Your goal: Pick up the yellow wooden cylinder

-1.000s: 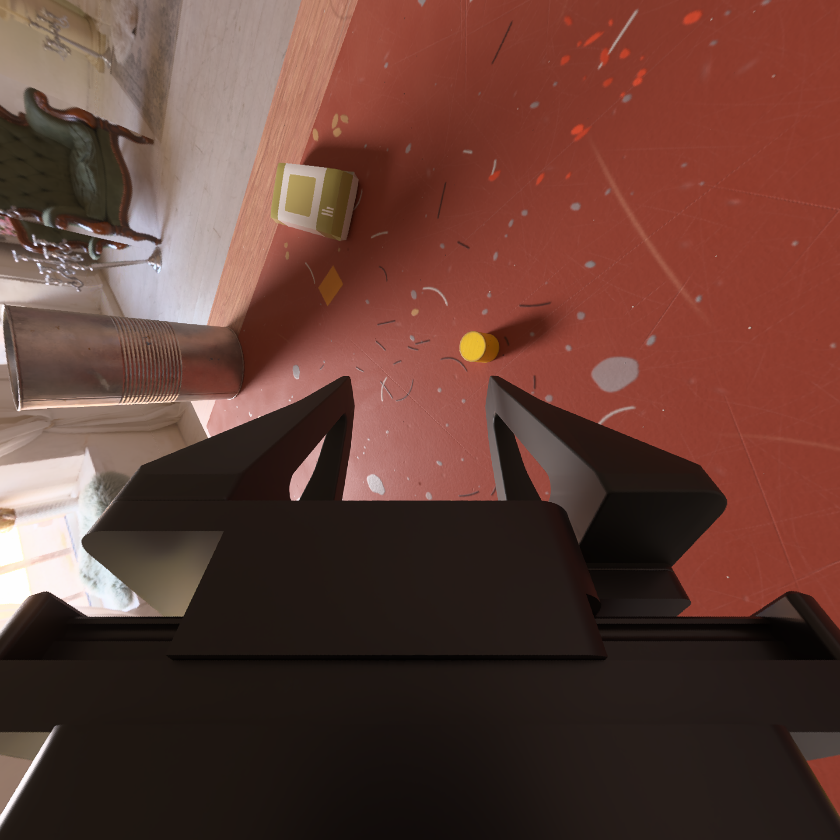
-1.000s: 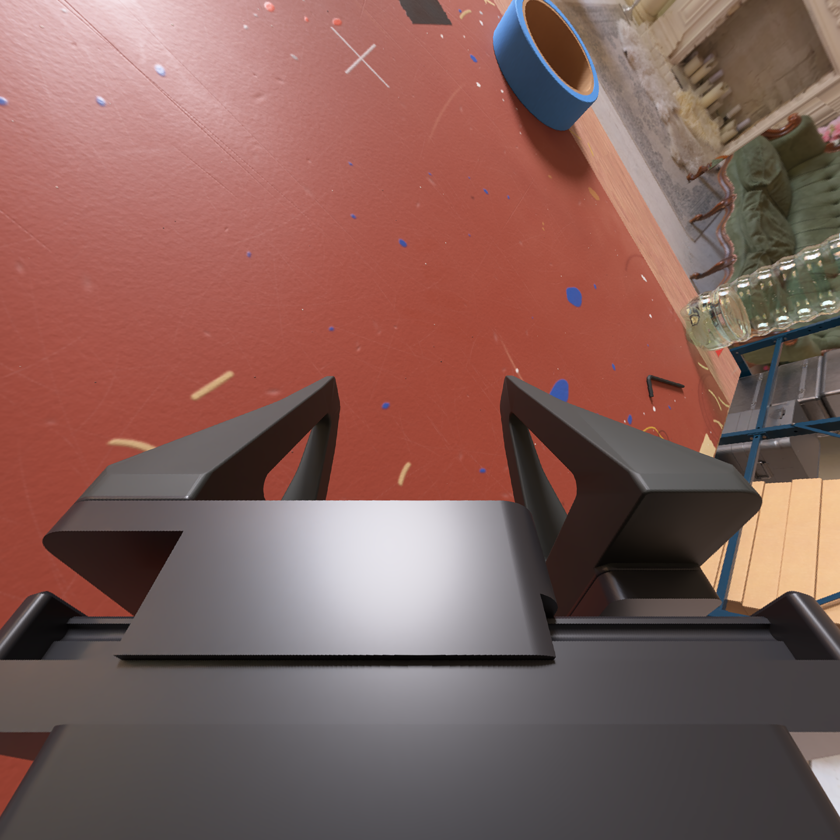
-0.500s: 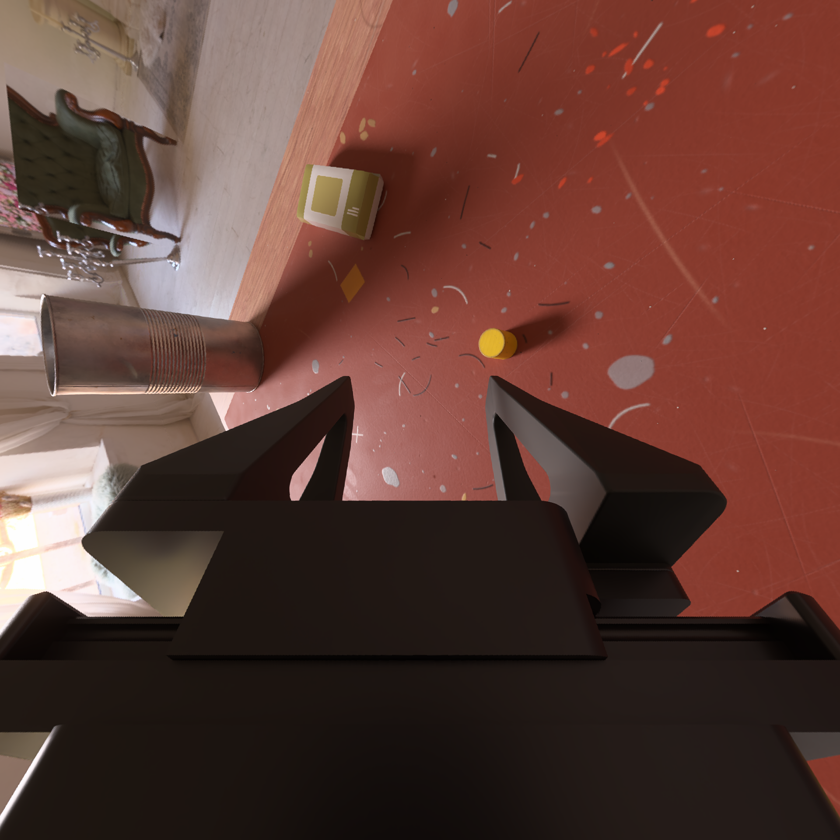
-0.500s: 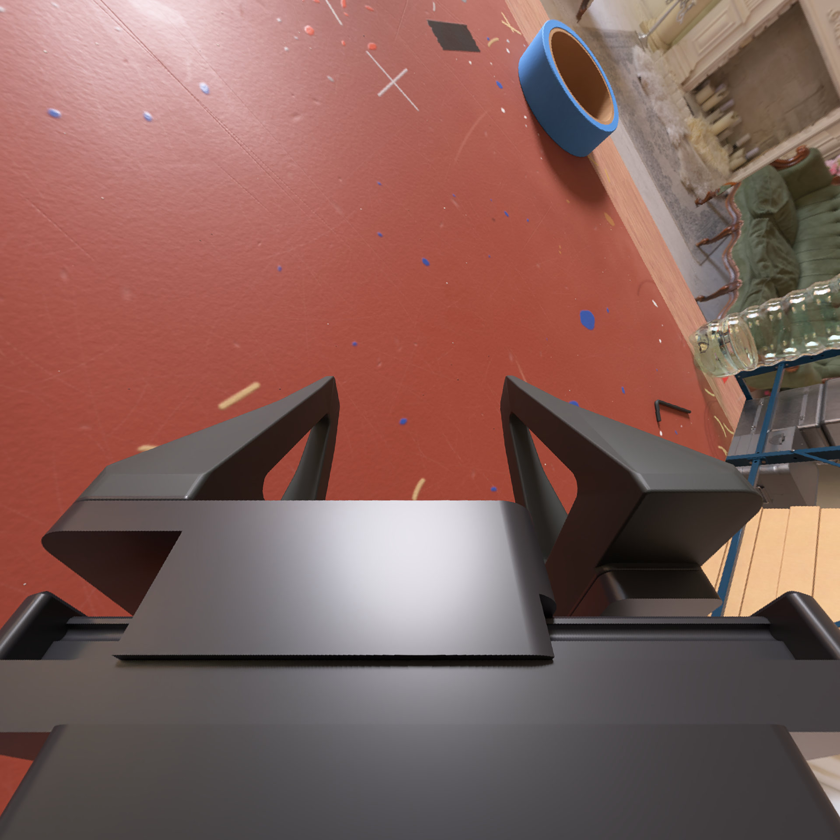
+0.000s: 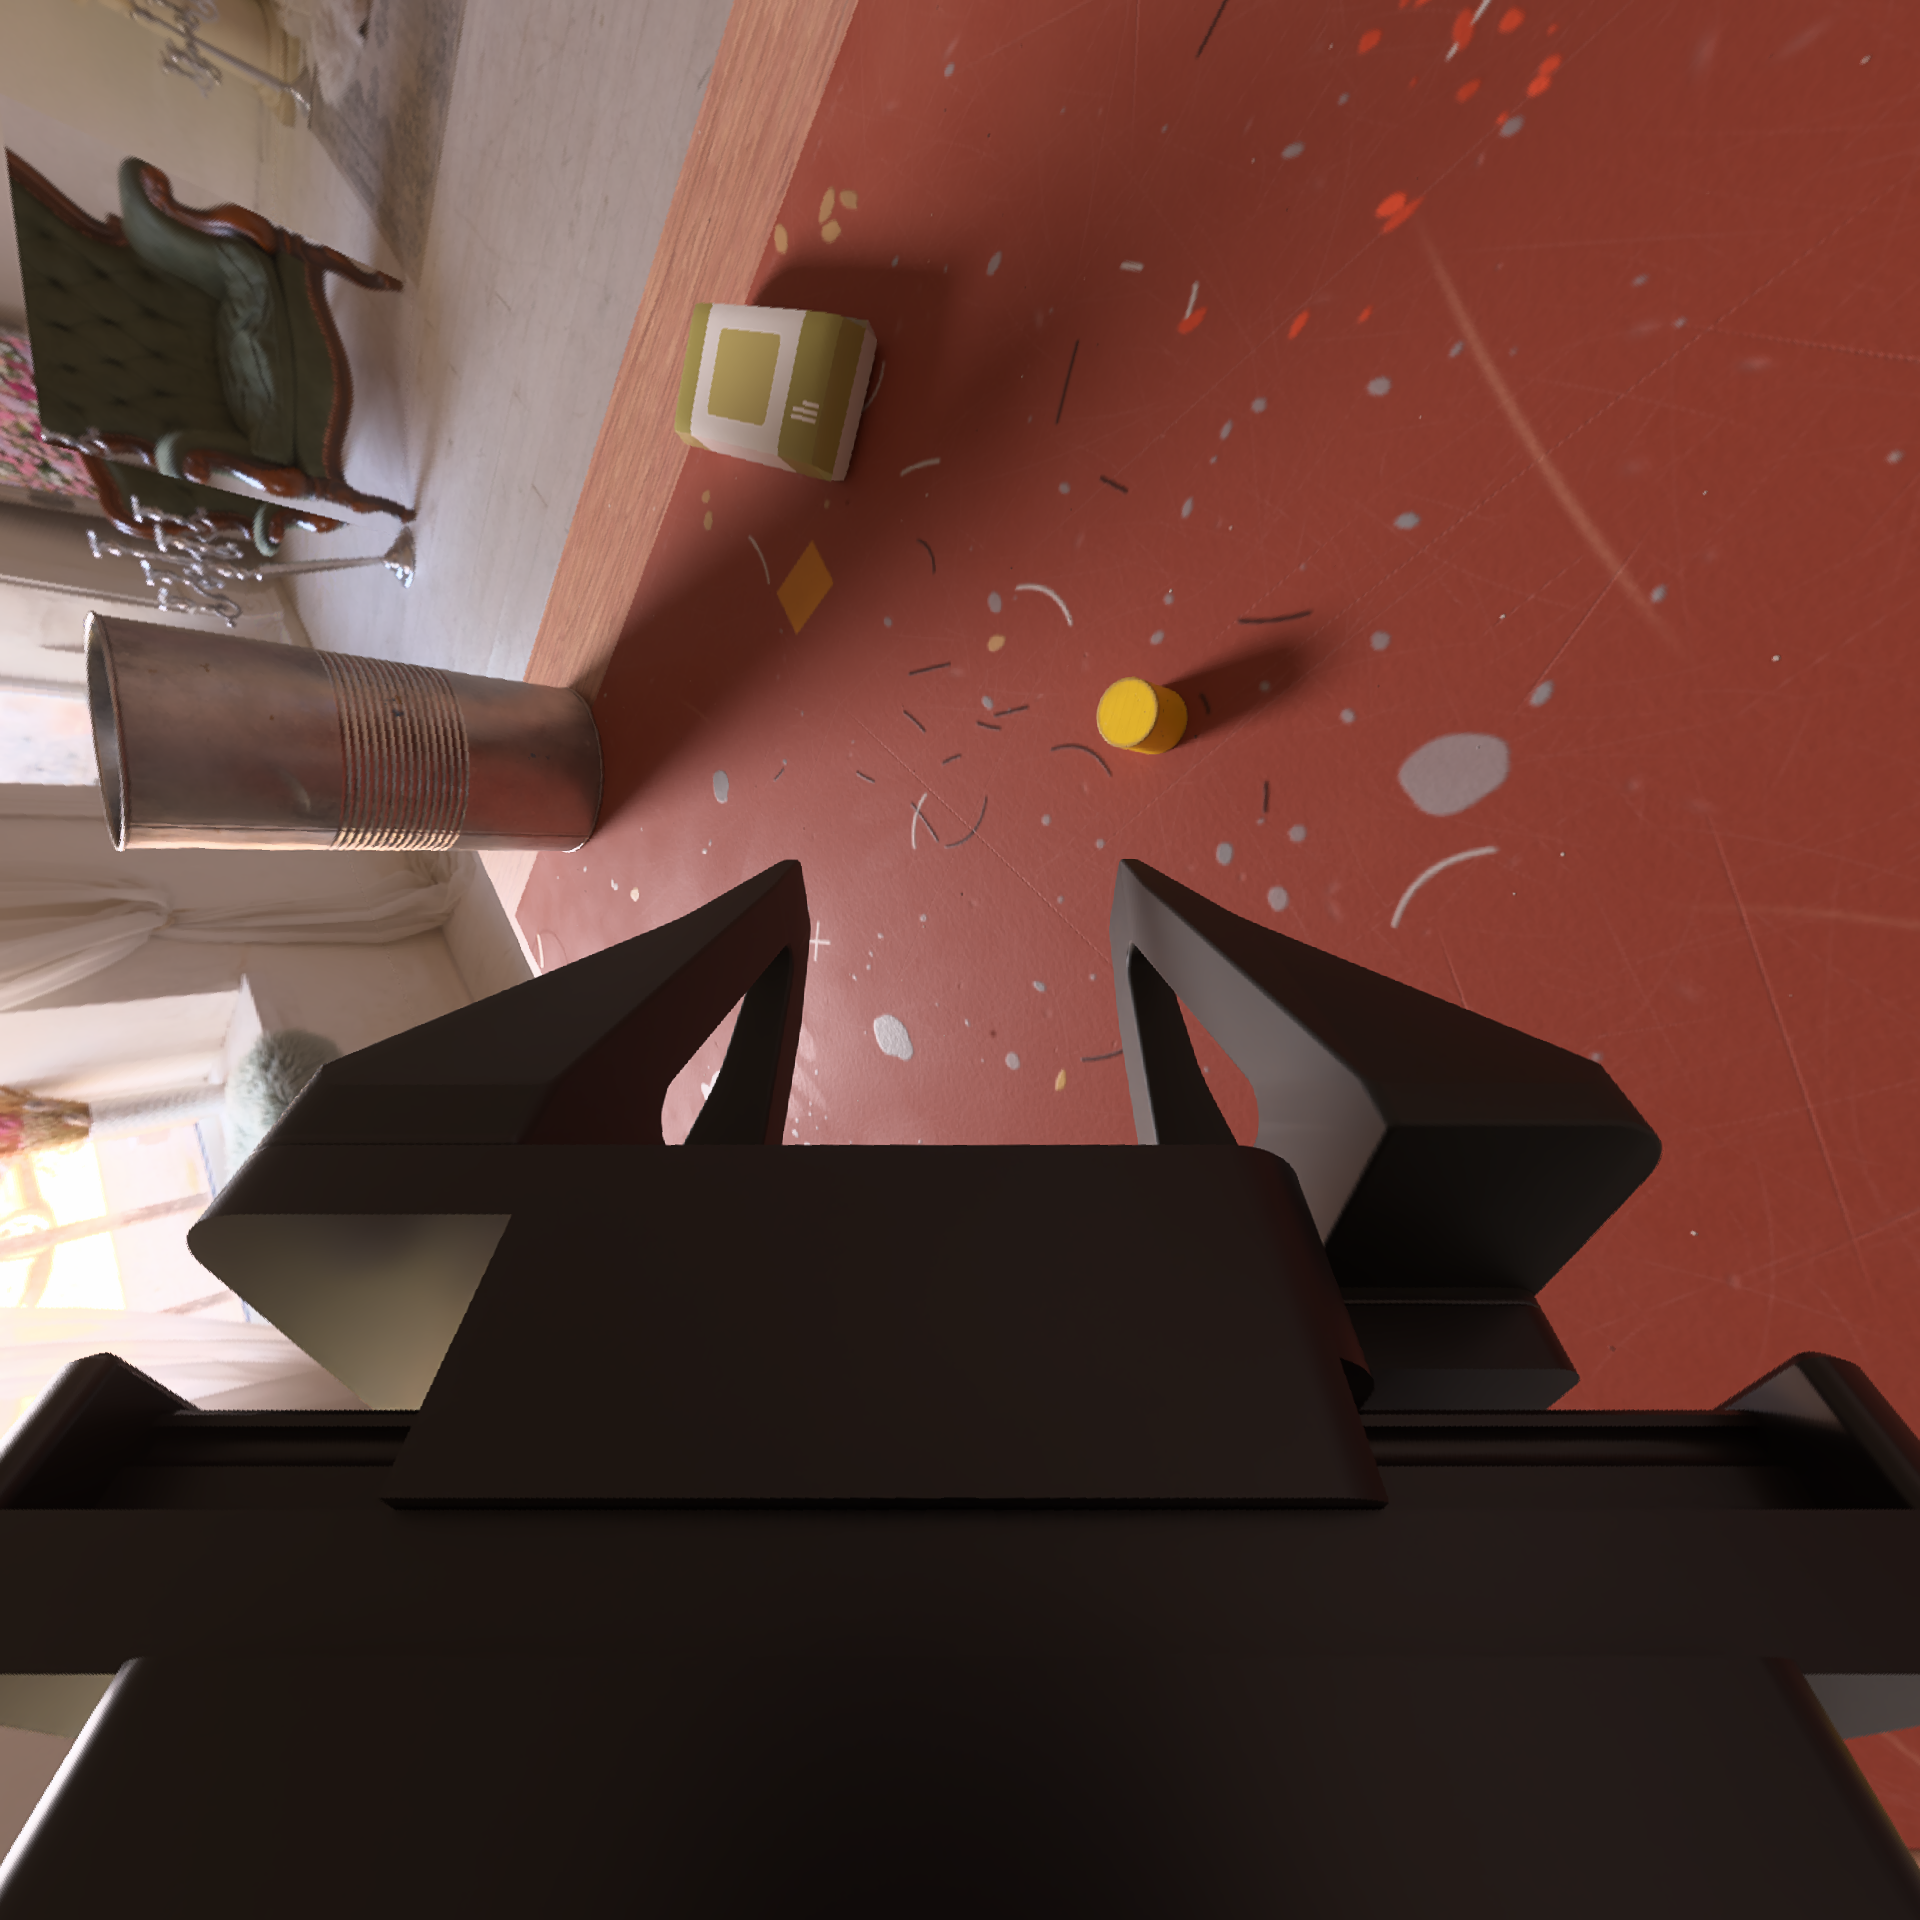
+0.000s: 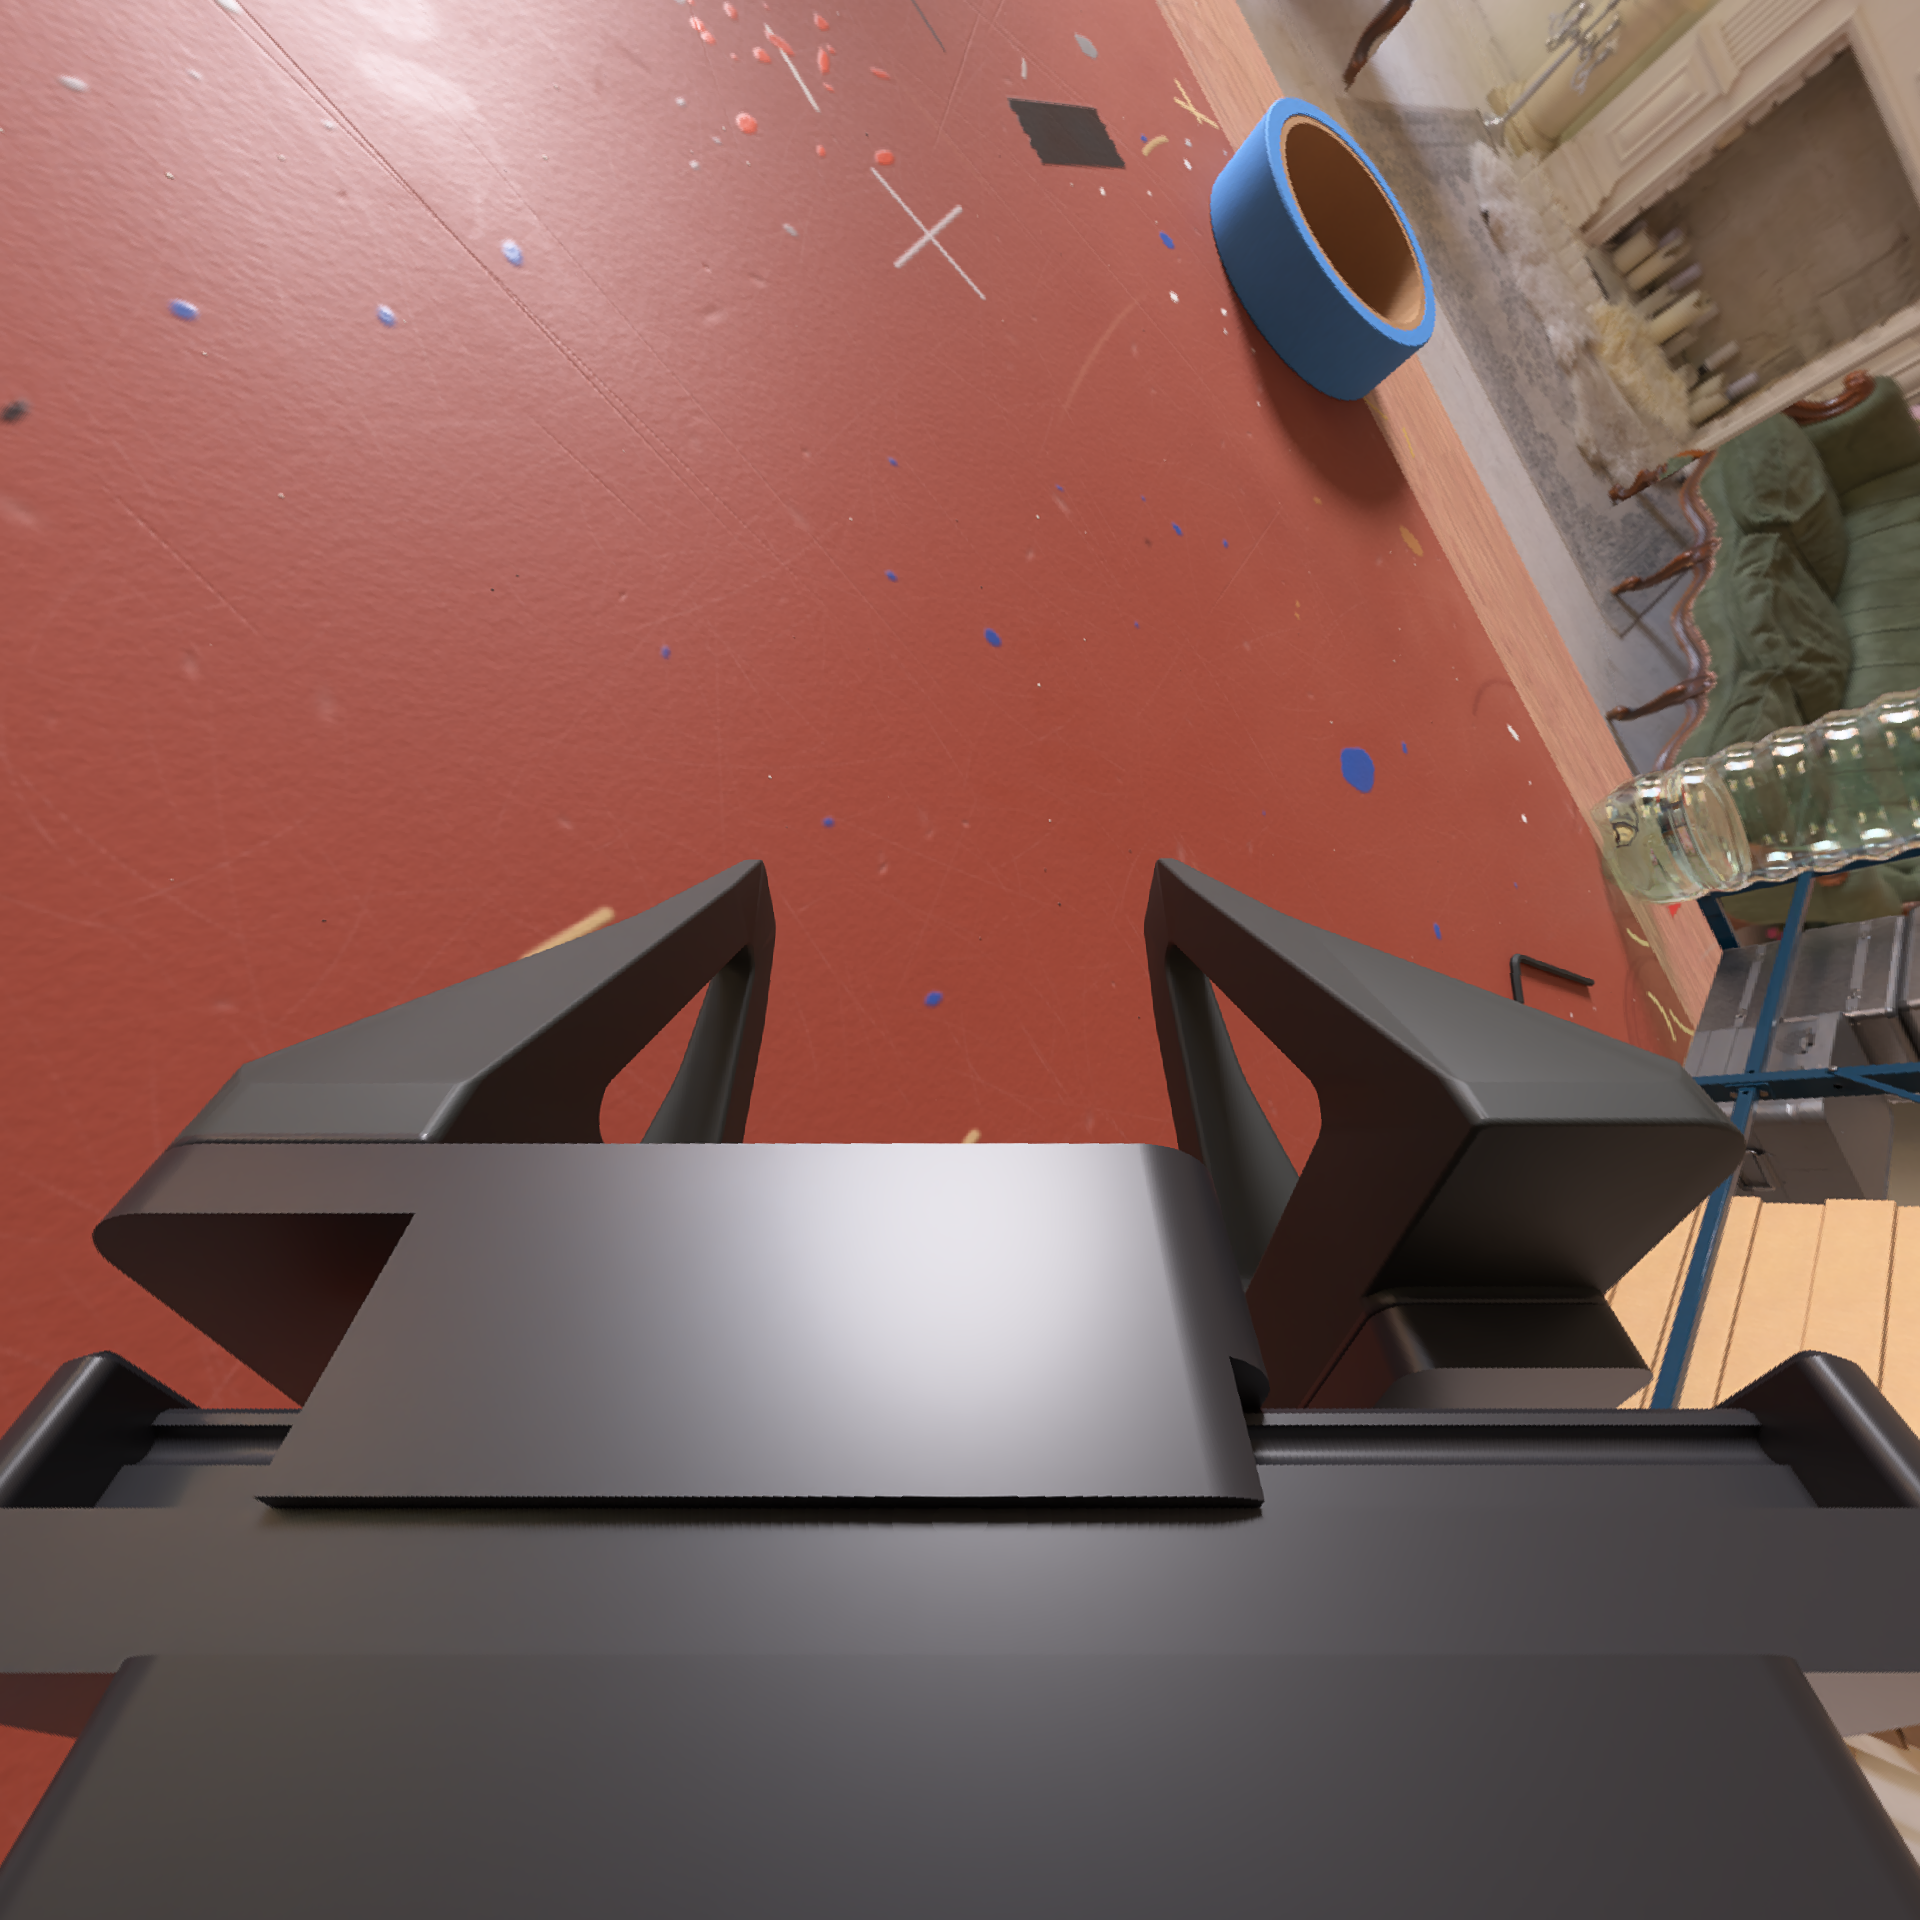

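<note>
Left pincer (image 5: 961, 873) hangs spread and empty above the red desk (image 5: 1558, 1039), the yellow wooden cylinder (image 5: 1141, 715) upright beyond its right fingertip, near a green-and-white box (image 5: 774, 390) and a metal can (image 5: 343, 736) whose inside is hidden. Right pincer (image 6: 956, 873), also spread with nothing between its fingers, sees only a blue tape roll (image 6: 1320, 249), a black hex key and a clear bottle (image 6: 1756, 810) cut off at the edge.

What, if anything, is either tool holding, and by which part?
Nothing is held. Left tool and right tool are open and empty; the yellow wooden cylinder stands untouched on the table.
</note>
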Controlling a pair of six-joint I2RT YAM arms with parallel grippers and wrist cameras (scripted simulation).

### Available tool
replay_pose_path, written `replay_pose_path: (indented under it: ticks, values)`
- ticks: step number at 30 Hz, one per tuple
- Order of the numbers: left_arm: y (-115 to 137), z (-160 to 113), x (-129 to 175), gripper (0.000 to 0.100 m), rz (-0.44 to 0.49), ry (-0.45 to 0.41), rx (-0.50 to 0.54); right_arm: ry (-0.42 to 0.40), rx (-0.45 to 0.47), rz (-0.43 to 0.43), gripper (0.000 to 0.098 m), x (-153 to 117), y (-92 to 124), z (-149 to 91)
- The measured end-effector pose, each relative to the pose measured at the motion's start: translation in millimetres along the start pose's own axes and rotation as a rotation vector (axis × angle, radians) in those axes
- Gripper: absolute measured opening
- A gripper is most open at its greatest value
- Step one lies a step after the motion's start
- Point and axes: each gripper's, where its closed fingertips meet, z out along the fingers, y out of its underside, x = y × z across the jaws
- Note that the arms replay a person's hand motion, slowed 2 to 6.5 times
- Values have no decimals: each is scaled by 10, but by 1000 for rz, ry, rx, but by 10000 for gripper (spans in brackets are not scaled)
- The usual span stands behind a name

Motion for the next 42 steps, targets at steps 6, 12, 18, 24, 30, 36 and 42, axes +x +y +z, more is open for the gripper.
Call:
replay_pose_path:
  ticks: [6, 12, 18, 24, 30, 36, 42]
  values:
    - [72, -68, -33, 494, -31, -9, 6, -23, 6, -3, 613, -33, -26, 54]
    - [162, -125, -55, 492, -46, -18, -3, -43, 18, -10, 613, -60, -77, 101]
    - [245, -152, -59, 491, -55, -22, -17, -57, 32, -20, 616, -90, -137, 132]
    - [285, -165, -62, 491, -68, -24, -18, -69, 42, -30, 617, -125, -182, 150]
    - [334, -165, -41, 491, -69, -22, -29, -80, 53, -36, 619, -138, -232, 167]
    - [410, -208, -50, 491, -76, -29, -42, -90, 68, -37, 620, -145, -285, 177]
    - [461, -295, -115, 486, -107, -48, -29, -102, 81, -32, 621, -158, -325, 180]
